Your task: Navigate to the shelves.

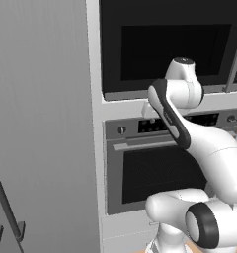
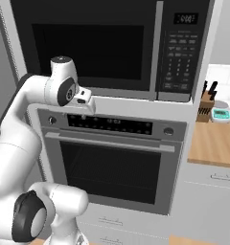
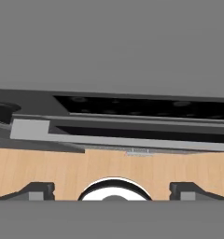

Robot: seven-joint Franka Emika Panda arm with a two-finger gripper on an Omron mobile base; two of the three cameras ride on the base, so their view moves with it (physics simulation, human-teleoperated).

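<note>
The shelves are out of view. My arm is folded in front of a built-in oven point(image 1: 160, 170) point(image 2: 112, 165), with a black microwave point(image 1: 170, 44) point(image 2: 102, 43) set above it. In the hand view my gripper point(image 3: 113, 192) is open, its two dark fingertips point(image 3: 39, 191) far apart with nothing held between them. It looks down along the oven's front, past the grey handle bar point(image 3: 132, 133), to the wooden floor point(image 3: 58, 168).
A tall grey panel point(image 1: 41, 123) with a dark handle point(image 1: 7, 207) stands close on the left. To the right of the oven column runs a wooden counter point(image 2: 210, 141) with a knife block point(image 2: 205, 107) and a small scale point(image 2: 221, 114).
</note>
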